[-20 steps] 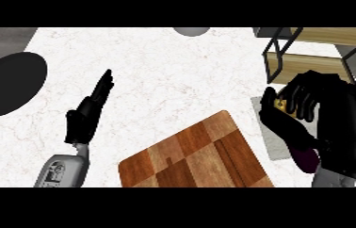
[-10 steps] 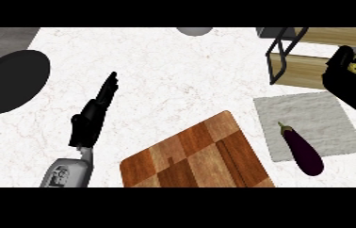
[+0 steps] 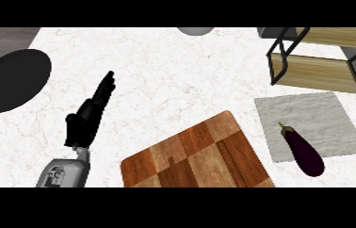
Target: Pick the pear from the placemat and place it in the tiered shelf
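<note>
At about eight o'clock on the white marbled table point(image 3: 173, 76), my left robot hand point(image 3: 89, 114) rests with its fingers straight and held together, pointing up toward one o'clock, touching nothing. Its grey forearm point(image 3: 64, 171) comes in from the lower edge below it. My right robot hand shows nowhere in the head view.

At two o'clock stands the tiered shelf point(image 3: 313, 57), a black frame with pale wooden boards, running off the right edge. I can see no pear on its visible boards, and where the pear is I cannot tell.

Just below the shelf, at about four o'clock, lies the grey placemat point(image 3: 306, 111), flat on the table. A dark purple eggplant point(image 3: 302, 149) lies along its lower part, its green stem toward eleven o'clock and its rounded end reaching past the mat's lower edge onto the table.

At six o'clock sits a wooden cutting board point(image 3: 198, 158), turned at an angle, its lower part cut by the view's edge. Its right corner lies near the placemat, but the two do not touch.

At nine o'clock a dark round plate point(image 3: 21, 78) lies partly out of view at the left edge, well apart from my left robot hand. At twelve o'clock a small grey rounded thing point(image 3: 195, 30) peeks in at the top edge; I cannot tell what it is.
</note>
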You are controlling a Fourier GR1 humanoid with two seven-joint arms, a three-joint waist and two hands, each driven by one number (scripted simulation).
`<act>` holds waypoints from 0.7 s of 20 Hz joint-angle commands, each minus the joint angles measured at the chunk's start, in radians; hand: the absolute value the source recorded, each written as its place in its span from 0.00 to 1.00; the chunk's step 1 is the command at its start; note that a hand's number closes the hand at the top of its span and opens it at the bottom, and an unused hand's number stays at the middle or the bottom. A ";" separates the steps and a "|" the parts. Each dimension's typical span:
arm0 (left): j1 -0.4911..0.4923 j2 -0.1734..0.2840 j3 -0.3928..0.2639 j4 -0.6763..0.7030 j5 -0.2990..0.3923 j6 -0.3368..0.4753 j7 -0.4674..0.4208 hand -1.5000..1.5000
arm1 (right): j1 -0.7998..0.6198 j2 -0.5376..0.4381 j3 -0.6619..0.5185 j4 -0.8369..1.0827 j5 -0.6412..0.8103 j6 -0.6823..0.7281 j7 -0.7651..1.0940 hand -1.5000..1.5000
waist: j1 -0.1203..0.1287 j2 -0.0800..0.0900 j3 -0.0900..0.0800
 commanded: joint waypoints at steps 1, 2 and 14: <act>0.038 -0.011 -0.007 0.021 -0.016 0.004 -0.050 0.50 | -0.034 -0.063 -0.063 0.040 -0.013 0.002 -0.027 1.00 | -0.002 0.000 0.000; -0.018 0.006 0.013 -0.016 0.001 -0.012 0.013 0.50 | 0.021 -0.030 -0.027 0.073 0.026 -0.082 -0.077 1.00 | -0.001 0.001 0.000; -0.006 -0.030 -0.014 0.018 -0.035 0.003 -0.025 0.50 | -0.106 -0.180 -0.089 0.481 0.047 -0.234 -0.337 1.00 | 0.009 0.003 0.000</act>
